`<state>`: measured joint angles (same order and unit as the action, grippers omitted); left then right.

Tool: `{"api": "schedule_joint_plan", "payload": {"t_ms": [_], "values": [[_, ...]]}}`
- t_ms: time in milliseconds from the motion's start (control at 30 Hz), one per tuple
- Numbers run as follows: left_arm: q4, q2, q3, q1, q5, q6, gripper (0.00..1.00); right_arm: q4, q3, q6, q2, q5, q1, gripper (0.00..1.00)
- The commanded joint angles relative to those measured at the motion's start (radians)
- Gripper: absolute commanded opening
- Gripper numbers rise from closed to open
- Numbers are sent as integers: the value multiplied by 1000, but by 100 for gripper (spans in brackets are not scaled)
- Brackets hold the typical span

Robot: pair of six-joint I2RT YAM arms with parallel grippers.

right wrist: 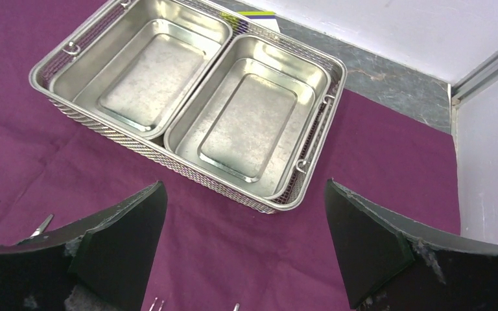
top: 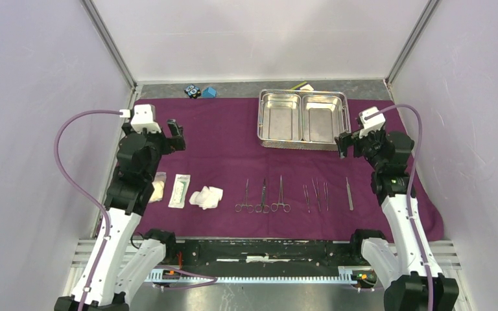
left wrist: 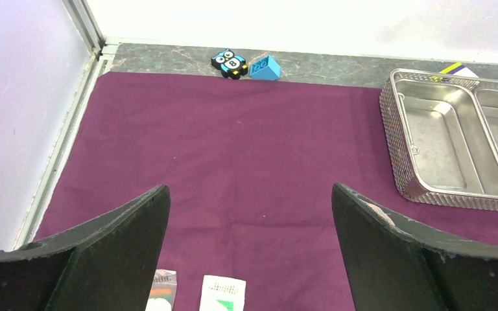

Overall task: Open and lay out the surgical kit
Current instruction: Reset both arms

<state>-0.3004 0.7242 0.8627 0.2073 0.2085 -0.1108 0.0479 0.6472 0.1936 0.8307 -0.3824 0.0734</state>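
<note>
The dark-purple cloth wrap (top: pixel 227 146) lies spread flat over the table. On it at the back right stands the empty two-compartment steel tray (top: pixel 303 118), also in the right wrist view (right wrist: pixel 188 97) and at the edge of the left wrist view (left wrist: pixel 450 139). Along the front lie gauze wads (top: pixel 206 197), a flat white packet (top: pixel 179 190), three ring-handled clamps (top: pixel 263 196) and several tweezers (top: pixel 316 194). My left gripper (top: pixel 175 136) hovers open over bare cloth at the left (left wrist: pixel 249 214). My right gripper (top: pixel 345 144) is open just in front of the tray (right wrist: pixel 243 207), holding nothing.
Small blue and black blocks (top: pixel 200 91) sit on the grey strip behind the cloth (left wrist: pixel 245 65). A yellow-purple-white block (top: pixel 301 86) lies behind the tray. White walls with metal posts close in the sides and back.
</note>
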Motion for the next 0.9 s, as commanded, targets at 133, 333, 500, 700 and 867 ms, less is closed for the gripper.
{"api": "schedule_joint_plan", "payload": {"t_ms": [133, 333, 500, 700, 867], "values": [[22, -72, -26, -17, -39, 54, 100, -11, 6, 43, -16, 60, 2, 97], [-3, -72, -5, -17, -61, 41, 100, -6, -15, 67, -56, 59, 5, 98], [-5, -71, 6, -17, -70, 40, 100, -6, -27, 82, -76, 49, 5, 97], [1, -96, -17, -17, -64, 54, 100, 5, -30, 101, -90, 40, 6, 97], [3, -105, -30, -19, -69, 53, 100, 3, -35, 102, -86, 32, 5, 97]]}}
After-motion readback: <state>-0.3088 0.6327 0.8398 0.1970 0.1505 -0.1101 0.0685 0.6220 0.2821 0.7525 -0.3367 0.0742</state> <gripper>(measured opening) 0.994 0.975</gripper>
